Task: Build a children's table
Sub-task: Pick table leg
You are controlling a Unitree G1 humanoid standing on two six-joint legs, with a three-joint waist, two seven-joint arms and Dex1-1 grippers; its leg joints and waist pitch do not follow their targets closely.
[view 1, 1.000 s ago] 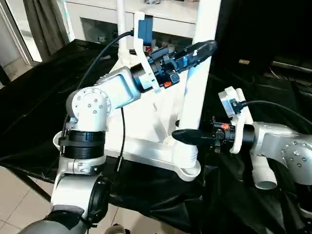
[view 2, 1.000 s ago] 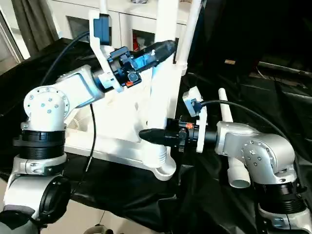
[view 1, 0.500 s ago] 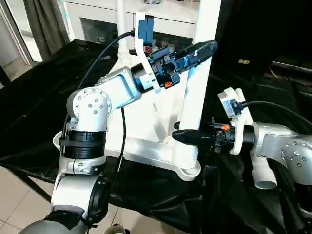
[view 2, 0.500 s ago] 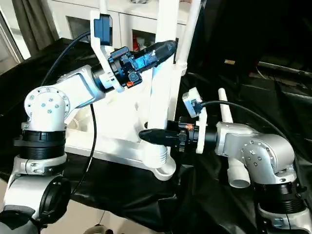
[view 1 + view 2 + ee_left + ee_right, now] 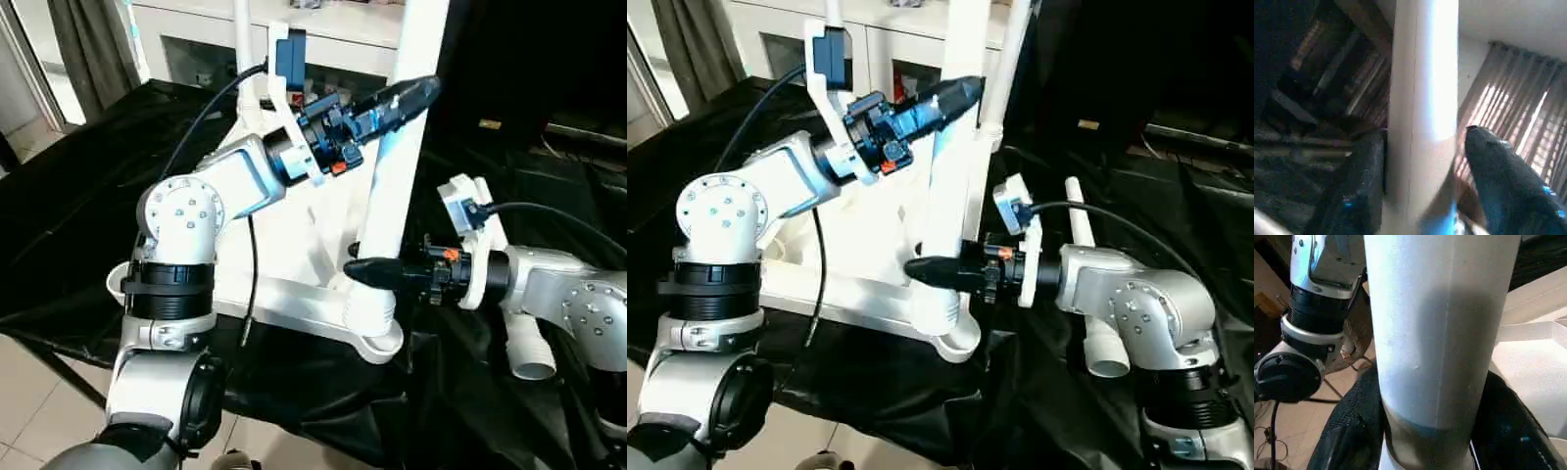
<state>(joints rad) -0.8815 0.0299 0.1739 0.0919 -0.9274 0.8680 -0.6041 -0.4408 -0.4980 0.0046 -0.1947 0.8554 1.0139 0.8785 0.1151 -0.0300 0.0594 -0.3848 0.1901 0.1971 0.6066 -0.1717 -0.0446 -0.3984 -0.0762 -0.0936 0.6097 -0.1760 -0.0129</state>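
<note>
Nothing readable is showing anywhere: no words, brand marks, numbers or signs are appearing on the white table parts, the robot's arms or the black cloth.

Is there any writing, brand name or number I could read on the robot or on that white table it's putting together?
None can be read: no lettering shows on the table leg, the table top, the left gripper or the right gripper.
</note>
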